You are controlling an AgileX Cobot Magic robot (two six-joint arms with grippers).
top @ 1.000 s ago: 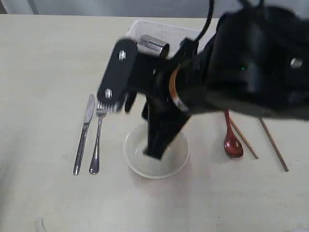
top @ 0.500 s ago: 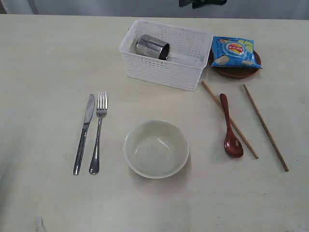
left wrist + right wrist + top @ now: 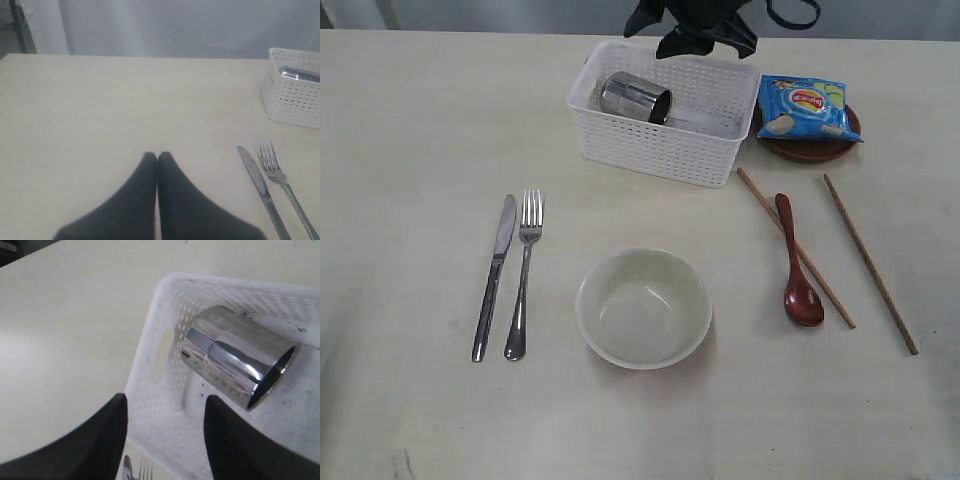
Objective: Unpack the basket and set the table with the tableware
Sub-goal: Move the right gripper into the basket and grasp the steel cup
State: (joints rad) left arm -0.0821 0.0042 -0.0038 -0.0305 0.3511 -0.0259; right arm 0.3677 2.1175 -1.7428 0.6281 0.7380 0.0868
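Cup [image 3: 232, 365] lying in basket [image 3: 161, 407]; R jaws wide apart above, empty.

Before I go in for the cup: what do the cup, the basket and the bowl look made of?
Cup: looks like polished steel, mirror-bright with sharp reflections.
Basket: white plastic by its look, matte, with a moulded grid of small holes.
Bowl: pale cream and smooth with a soft sheen. It could be ceramic or melamine; I cannot tell which.
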